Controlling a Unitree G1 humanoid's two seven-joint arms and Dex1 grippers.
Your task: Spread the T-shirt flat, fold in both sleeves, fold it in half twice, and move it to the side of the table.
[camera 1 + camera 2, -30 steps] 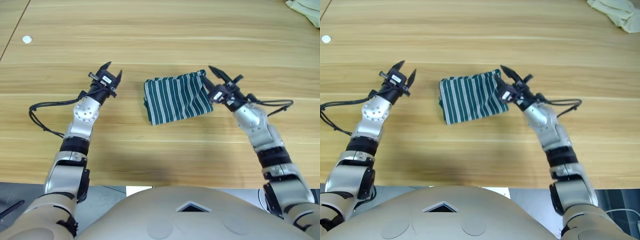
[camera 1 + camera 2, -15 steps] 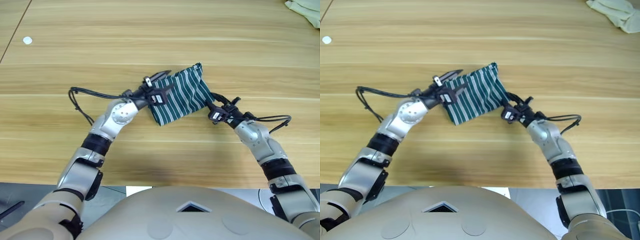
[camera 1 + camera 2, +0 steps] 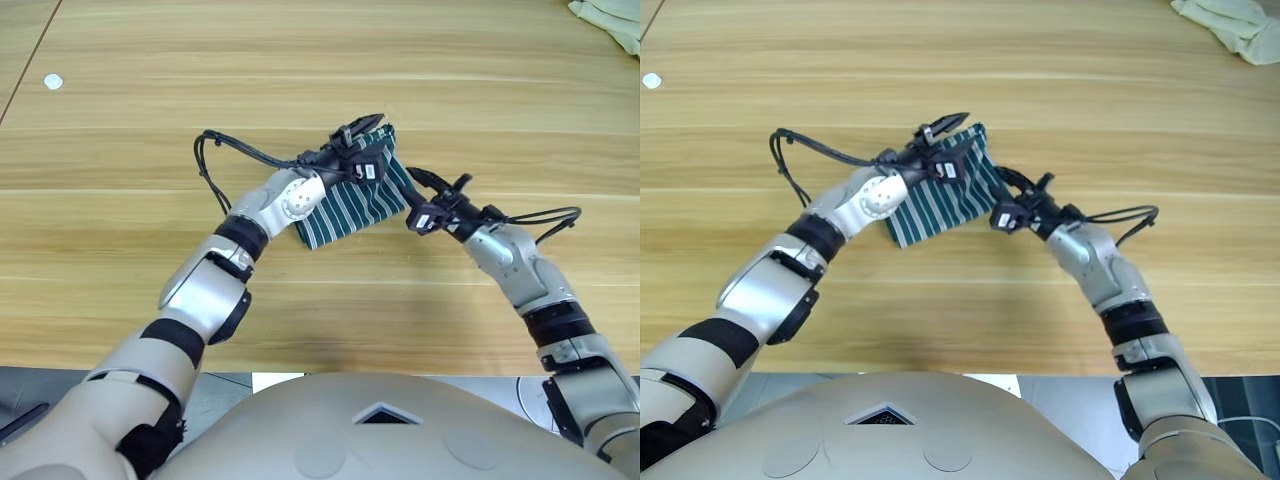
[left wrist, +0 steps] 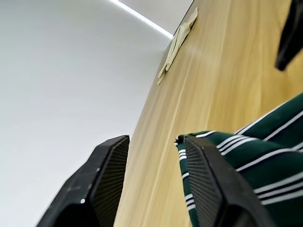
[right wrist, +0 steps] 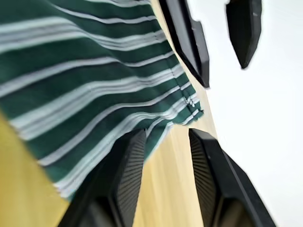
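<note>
The folded green-and-white striped T-shirt (image 3: pixel 365 205) is lying near the middle of the pale wooden table (image 3: pixel 300 60). The left gripper (image 3: pixel 378 128) is hovering at the shirt's 12 o'clock edge, fingers spread apart over its far corner. The right gripper (image 3: pixel 438 176) is sitting at the 3 o'clock edge, fingers likewise parted, one over the hem.

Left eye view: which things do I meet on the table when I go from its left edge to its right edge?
First the small white disc → the folded striped T-shirt → the right gripper at the shirt's right edge → the pale cloth in the far right corner.
</note>
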